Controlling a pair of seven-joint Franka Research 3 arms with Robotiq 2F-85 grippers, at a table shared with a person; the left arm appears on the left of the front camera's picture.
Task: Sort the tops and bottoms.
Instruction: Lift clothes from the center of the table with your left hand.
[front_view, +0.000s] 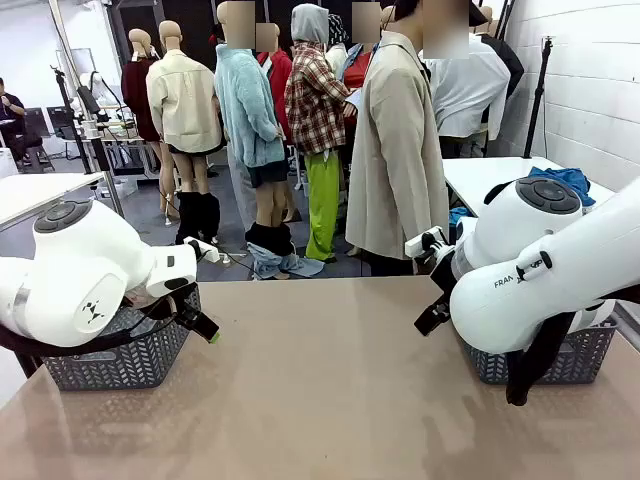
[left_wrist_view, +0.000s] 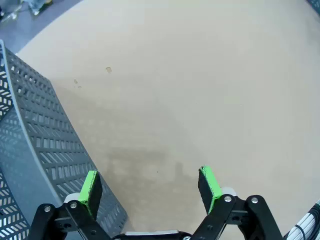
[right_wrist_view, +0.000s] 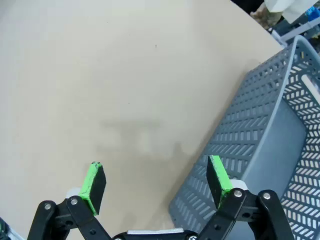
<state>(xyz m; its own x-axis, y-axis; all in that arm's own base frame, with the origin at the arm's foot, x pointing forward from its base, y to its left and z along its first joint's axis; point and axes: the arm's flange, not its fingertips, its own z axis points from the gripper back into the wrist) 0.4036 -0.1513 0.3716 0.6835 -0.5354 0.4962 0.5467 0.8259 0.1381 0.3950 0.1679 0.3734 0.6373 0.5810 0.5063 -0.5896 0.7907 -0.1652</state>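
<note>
Front view, tabletop (front_view: 320, 400): two grey mesh baskets, the left basket (front_view: 120, 365) by my left arm and the right basket (front_view: 590, 358) behind my right arm, well apart. One person in a beige coat (front_view: 395, 160) stands at the far edge. Left wrist view: my left tool (left_wrist_view: 150, 185), jaws spread wide, gripping nothing, beside its basket's wall. Right wrist view: my right tool (right_wrist_view: 157, 177), the same.
</note>
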